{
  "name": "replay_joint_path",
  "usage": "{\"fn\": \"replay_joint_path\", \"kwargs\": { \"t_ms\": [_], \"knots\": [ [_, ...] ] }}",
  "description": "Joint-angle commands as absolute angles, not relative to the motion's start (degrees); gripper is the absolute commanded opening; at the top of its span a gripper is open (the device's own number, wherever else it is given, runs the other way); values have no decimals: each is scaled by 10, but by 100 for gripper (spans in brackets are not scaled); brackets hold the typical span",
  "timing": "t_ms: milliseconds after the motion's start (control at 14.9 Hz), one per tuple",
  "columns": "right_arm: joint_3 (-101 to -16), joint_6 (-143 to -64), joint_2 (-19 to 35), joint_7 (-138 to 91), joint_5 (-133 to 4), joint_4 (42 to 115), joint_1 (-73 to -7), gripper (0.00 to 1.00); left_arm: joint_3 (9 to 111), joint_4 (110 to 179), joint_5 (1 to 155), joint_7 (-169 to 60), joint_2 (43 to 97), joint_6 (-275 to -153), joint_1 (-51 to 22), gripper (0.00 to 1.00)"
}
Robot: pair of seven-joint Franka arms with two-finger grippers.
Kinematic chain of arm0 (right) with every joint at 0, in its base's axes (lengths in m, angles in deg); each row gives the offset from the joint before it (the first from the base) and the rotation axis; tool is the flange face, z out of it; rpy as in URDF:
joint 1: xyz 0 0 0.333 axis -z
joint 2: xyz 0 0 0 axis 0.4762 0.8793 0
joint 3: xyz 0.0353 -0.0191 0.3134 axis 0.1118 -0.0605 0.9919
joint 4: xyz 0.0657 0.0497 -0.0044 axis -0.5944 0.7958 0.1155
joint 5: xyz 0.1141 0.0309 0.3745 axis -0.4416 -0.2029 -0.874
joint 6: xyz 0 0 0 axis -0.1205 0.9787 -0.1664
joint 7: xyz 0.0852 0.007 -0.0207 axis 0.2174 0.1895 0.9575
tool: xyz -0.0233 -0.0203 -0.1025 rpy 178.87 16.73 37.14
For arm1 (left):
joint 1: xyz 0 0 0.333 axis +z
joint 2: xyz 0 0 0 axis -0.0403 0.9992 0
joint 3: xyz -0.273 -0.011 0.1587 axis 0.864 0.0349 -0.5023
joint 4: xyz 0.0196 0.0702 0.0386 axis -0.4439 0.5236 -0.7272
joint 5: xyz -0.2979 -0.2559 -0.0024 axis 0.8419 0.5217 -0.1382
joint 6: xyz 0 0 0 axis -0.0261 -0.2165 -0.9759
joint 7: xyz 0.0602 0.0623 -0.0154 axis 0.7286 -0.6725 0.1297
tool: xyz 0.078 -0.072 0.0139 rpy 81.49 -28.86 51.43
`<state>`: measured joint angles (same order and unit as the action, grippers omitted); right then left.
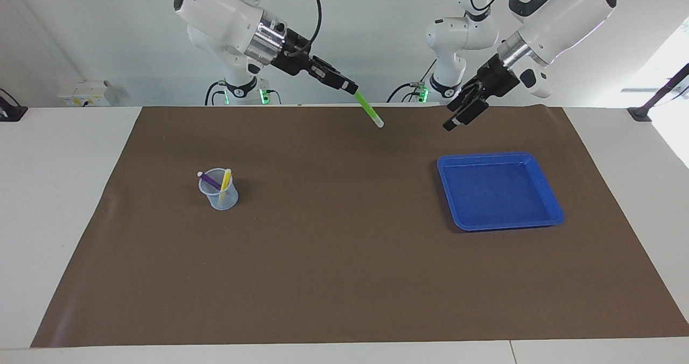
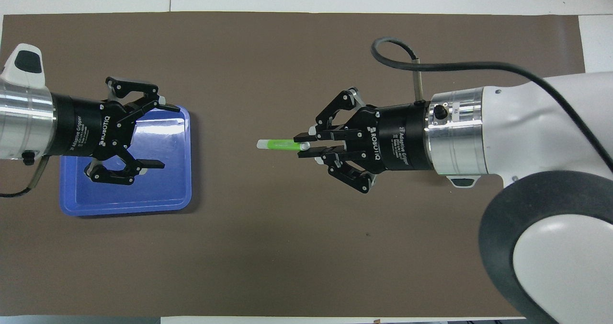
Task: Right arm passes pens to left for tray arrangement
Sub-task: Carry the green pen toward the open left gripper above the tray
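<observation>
A brown mat (image 1: 344, 256) covers most of my white table (image 1: 54, 191), with a plain pale wall past the robots' end. From the facing camera I can see the right gripper (image 1: 352, 88) raised over the middle of the mat, clamped on the green pen (image 1: 368, 108), which slants down from the fingertips with its pale end lowest and clear of the surface. The overhead camera shows that same grip head-on: the fingertips are pinched together on the pen's shaft while the outer links splay wide, and the pen points toward the left arm's end of the table.

The left gripper (image 1: 457, 117) hangs spread wide with nothing in it. Overhead it seems to sit over the tray (image 2: 177, 190), but the facing camera tells me it is well up in the air, above the mat by the tray's corner nearest the robots.

Only the facing camera shows me the cup (image 1: 219, 193), standing toward the right arm's end, with the purple pen (image 1: 209, 180) and the yellow pen (image 1: 225, 182) leaning in it. Overhead, the right arm (image 2: 503, 132) hides it completely.
</observation>
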<state>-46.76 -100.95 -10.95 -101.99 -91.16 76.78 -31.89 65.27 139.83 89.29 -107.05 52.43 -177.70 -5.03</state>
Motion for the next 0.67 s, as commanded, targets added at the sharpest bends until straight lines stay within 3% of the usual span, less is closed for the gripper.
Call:
{"fn": "replay_joint_path", "kwargs": {
  "t_ms": [0,605],
  "knots": [
    [-448,-1009,-58,-1067,-924,711,-314,0,653,1381,952,-1132,537,-1766,-43,100],
    [-403,-1034,-37,-1121,-951,699,-315,0,674,1388,1035,-1317,533,-1788,-52,100]
  ]
}}
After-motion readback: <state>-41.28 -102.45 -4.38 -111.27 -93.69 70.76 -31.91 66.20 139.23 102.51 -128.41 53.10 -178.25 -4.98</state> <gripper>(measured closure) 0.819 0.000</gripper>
